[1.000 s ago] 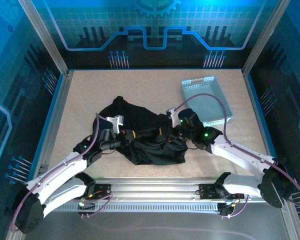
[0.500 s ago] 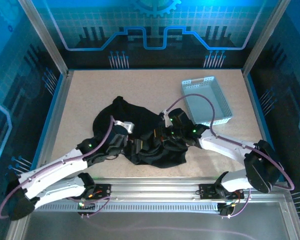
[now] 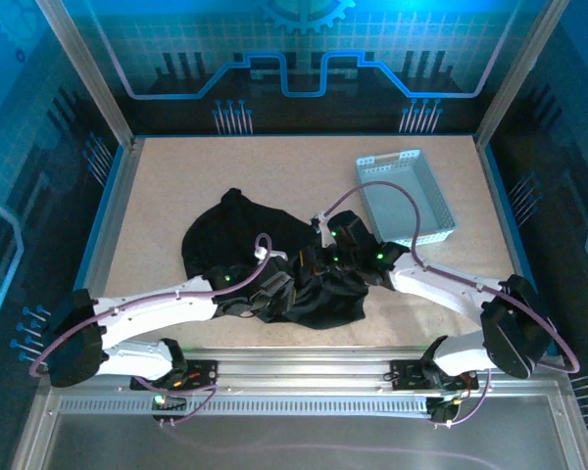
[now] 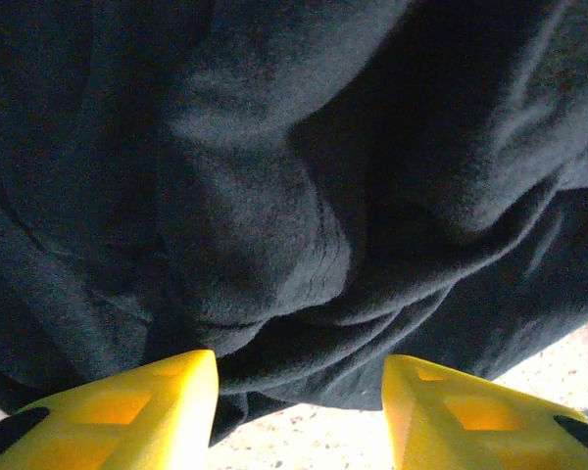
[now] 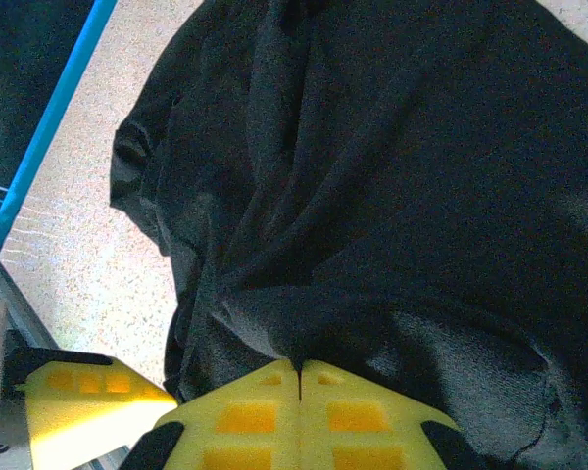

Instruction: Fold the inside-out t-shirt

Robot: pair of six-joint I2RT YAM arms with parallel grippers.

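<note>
yellow left fingers [image 4: 167, 401] stand partly apart with nothing between them, their tips just short of a bunched fold of the black shirt [image 4: 274, 196]. a strip of speckled bench [image 4: 304, 446] shows between them, below the cloth's edge. the right fingers [image 5: 299, 377] are pressed flat together, and creases in the cloth run down to their tips, where a pinch of shirt is caught. seen from above, both arms reach in over the near half of the shirt, the left from the left side and the right from the right, with their wrists close to each other. the shirt lies crumpled in a dark heap near the middle of the bench, one rounded lobe spreading toward the far left. a light grey perforated tray [image 3: 404, 196] sits at the far right, apart from the shirt.
</note>
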